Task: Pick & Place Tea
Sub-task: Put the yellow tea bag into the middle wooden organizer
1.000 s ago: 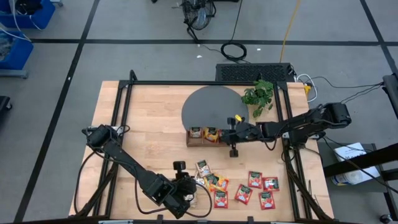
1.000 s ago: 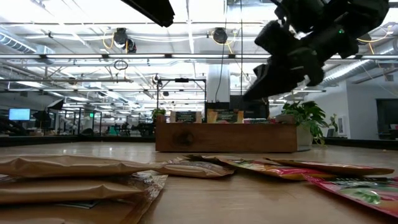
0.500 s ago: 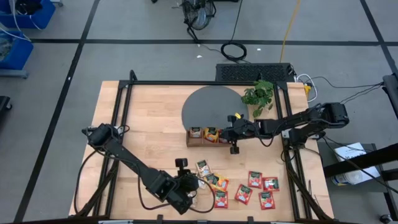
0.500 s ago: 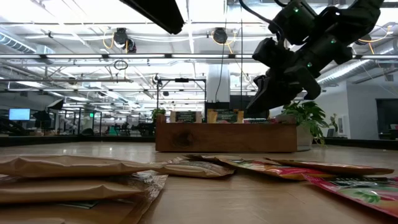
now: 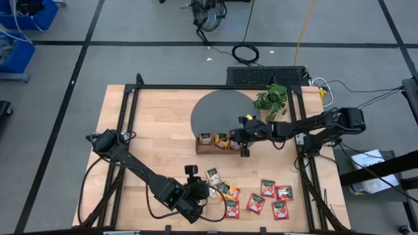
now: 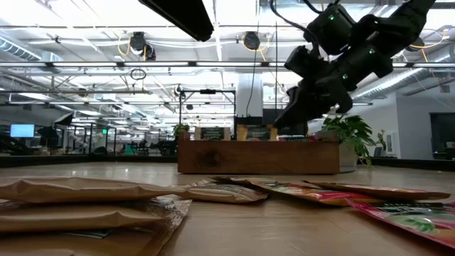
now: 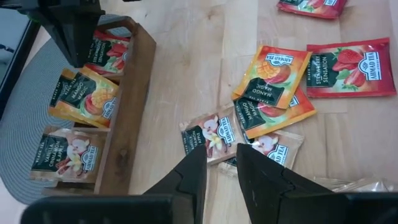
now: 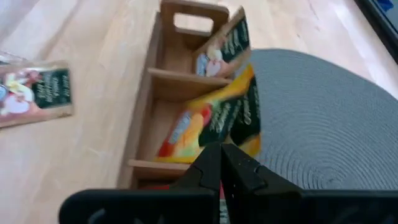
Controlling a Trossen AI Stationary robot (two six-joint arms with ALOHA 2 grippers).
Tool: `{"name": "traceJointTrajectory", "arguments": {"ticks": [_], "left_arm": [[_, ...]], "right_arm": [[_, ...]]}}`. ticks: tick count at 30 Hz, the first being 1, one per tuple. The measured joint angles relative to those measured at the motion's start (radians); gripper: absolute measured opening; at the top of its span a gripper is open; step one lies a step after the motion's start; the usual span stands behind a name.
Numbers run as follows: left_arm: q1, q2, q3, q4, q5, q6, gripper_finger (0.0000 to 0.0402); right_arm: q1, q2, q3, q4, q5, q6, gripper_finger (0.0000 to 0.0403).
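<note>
- Tea sachets, small flat squares (image 5: 249, 199), lie loose on the near table; more stand in the three-slot wooden tray (image 5: 215, 142).
- Right gripper (image 5: 245, 136), fingers pressed together and empty, has swung over the tray's right end: a drop looks finished.
- Left gripper (image 7: 221, 163), slightly parted, empty, has crept toward the beige-green sachet (image 7: 210, 133), likely next.

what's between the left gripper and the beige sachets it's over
Nothing visible. The left gripper hovers over the beige-green sachets at the near table edge, with bare air between. An orange-yellow sachet overlaps the pile's far side only.

left pincer (image 7: 221, 163) above beige sachet (image 7: 213, 135), wooden tray (image 7: 127, 115) beside
</note>
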Motion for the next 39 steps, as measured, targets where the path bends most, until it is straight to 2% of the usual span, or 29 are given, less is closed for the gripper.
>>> {"name": "traceJointTrajectory", "arguments": {"ticks": [4, 8, 10, 13, 22, 28, 39], "left_arm": [[0.000, 0.000, 0.000, 0.001, 0.000, -0.006, 0.0093], [0.000, 0.000, 0.000, 0.000, 0.000, -0.023, 0.0093], [-0.003, 0.000, 0.000, 0.001, 0.000, -0.026, 0.0093], [-0.009, 0.000, 0.000, -0.001, 0.000, -0.026, 0.0093], [0.000, 0.000, 0.000, 0.004, 0.000, -0.027, 0.0093], [0.000, 0.000, 0.000, 0.005, -0.001, -0.021, 0.0093], [0.000, 0.000, 0.000, -0.024, 0.000, -0.031, 0.0093]], "right_arm": [[-0.004, 0.002, 0.000, 0.011, 0.006, -0.018, 0.0000], [0.090, -0.015, 0.000, 0.093, 0.018, -0.077, 0.0000], [0.144, -0.017, 0.002, 0.138, 0.068, -0.093, 0.0000], [0.174, -0.005, 0.000, 0.109, 0.075, -0.065, 0.0000], [0.132, 0.134, 0.024, 0.072, 0.057, -0.017, 0.0000], [0.072, 0.140, 0.034, 0.058, 0.139, -0.027, 0.0000], [0.037, 0.141, 0.034, 0.140, 0.136, -0.086, 0.0000]]}}
